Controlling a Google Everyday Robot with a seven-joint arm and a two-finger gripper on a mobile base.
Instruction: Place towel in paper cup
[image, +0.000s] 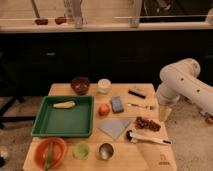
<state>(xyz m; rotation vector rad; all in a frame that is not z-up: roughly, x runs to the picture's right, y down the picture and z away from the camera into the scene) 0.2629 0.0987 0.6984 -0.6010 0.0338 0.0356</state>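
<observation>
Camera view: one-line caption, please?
Gripper beside the table, at its right edge; towel flat mid-table, paper cup upright near the far edge.

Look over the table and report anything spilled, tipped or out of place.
Nothing stands out. The towel lies flat, turned cornerwise on the table; the paper cup stands upright at the back, apart from it. Nothing looks spilled. The end effector hangs beside the table's right edge, holding nothing.

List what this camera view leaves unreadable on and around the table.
- White robot arm: cut off by the right edge; its gripper hangs beside the wooden table's right side.
- Shiny metal cup: inside too dark.
- Small white paper cup: inside too small.
</observation>
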